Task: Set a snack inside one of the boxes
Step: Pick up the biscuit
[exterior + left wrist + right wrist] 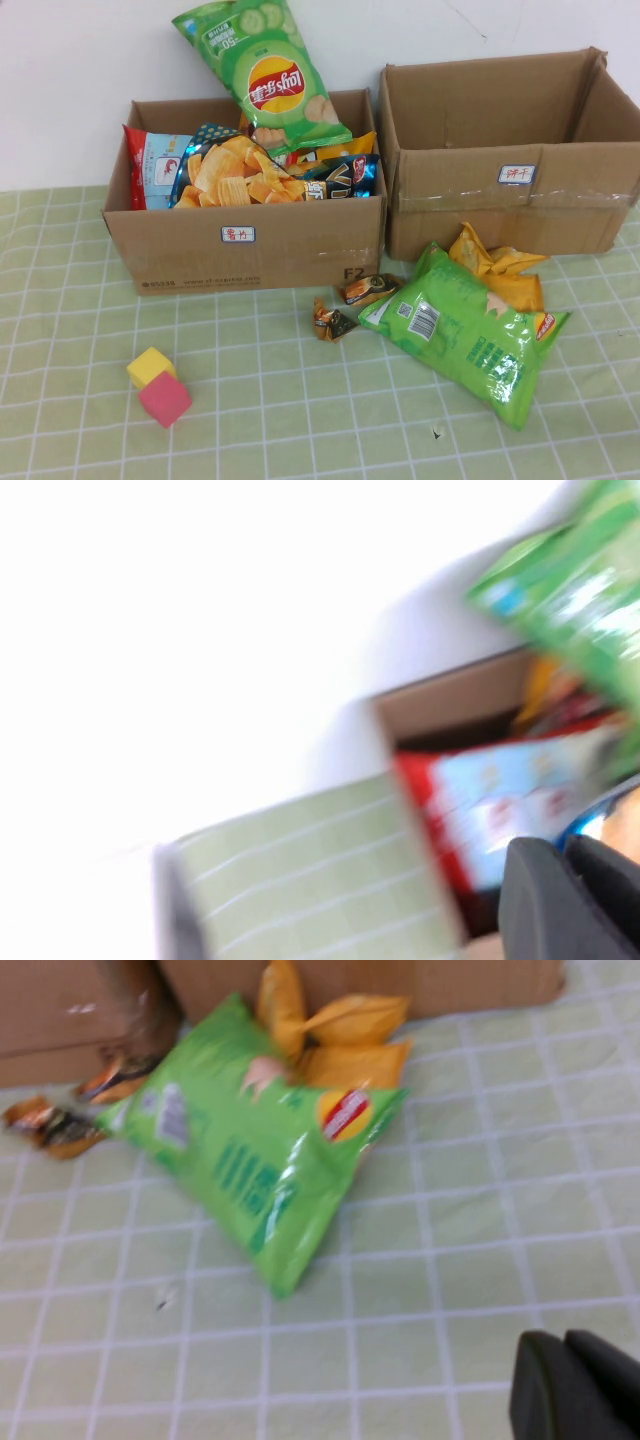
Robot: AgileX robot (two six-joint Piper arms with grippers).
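Snack candidates, left to right: the left box is already heaped with bags, a green chip bag leaning upright against the wall at its far side, probably because no room is left inside; a second green chip bag lies flat on the checked cloth near the empty right box, over a yellow bag. The high view shows neither arm; the left wrist view shows both gripper fingers, spread wide apart, the right one only a dark edge of its own gripper, so I cannot tell the right grip state: left gripper by the left box's far-left corner, right gripper over bare cloth near that flat bag.
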